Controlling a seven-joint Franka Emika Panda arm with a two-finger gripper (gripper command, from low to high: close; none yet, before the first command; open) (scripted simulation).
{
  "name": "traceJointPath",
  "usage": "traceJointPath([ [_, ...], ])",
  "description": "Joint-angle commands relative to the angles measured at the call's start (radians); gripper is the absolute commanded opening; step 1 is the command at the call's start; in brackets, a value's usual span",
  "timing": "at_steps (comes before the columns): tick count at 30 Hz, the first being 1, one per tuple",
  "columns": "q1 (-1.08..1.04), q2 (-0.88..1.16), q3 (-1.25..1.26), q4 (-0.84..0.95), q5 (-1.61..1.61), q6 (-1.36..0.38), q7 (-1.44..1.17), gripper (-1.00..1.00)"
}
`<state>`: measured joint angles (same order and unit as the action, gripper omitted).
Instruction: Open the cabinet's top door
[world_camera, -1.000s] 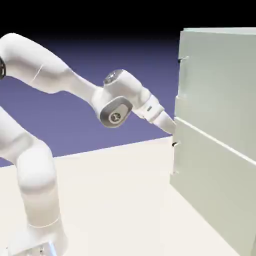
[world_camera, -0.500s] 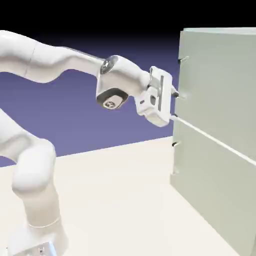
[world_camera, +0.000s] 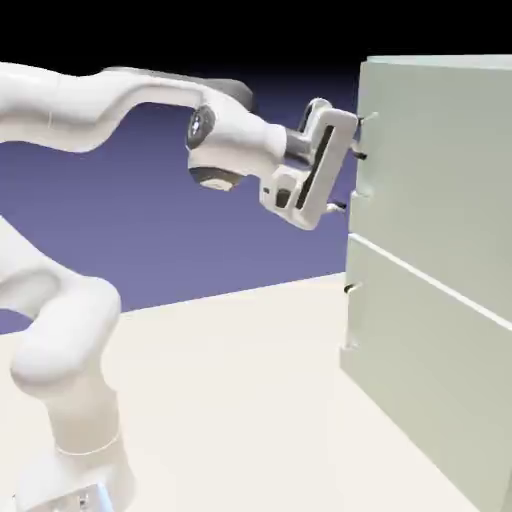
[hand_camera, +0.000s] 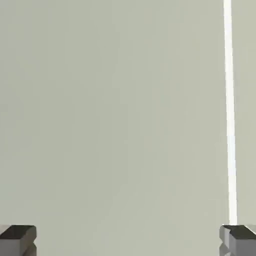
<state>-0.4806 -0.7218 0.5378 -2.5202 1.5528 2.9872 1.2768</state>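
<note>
The cabinet (world_camera: 440, 260) stands tall and pale grey-green at the exterior view's right, its front seen edge-on. The top door (world_camera: 362, 150) is its upper panel and looks flush with the front. Small dark handle mounts (world_camera: 361, 120) show on that front edge; the bar itself is too thin to make out. My gripper (world_camera: 349, 181) is open right in front of the top door, one fingertip above the other, almost touching the panel and holding nothing. In the hand view my gripper (hand_camera: 128, 241) faces the flat door panel (hand_camera: 115, 115), with a thin bright stripe (hand_camera: 230, 110) near the right fingertip (hand_camera: 239, 239).
The lower door (world_camera: 352, 310) sits under the seam, with its own dark mounts on the front edge. The cream tabletop (world_camera: 230, 400) spreads between the arm's base (world_camera: 70, 480) and the cabinet. The white arm arches from the lower left across the upper half.
The hand has risen from the seam between the doors to the middle of the top door and turned square onto it. The fingers stayed spread wide.
</note>
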Motion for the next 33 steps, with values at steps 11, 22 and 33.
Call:
traceJointPath([
  [11, -0.152, -0.047, 0.166, 0.089, 0.479, -0.015, 0.165, 1.00],
  [22, -0.304, -0.094, 0.331, 0.179, 0.957, -0.031, 0.330, 1.00],
  [33, -0.457, -0.114, 0.484, 0.273, 1.325, -0.047, 0.451, 1.00],
])
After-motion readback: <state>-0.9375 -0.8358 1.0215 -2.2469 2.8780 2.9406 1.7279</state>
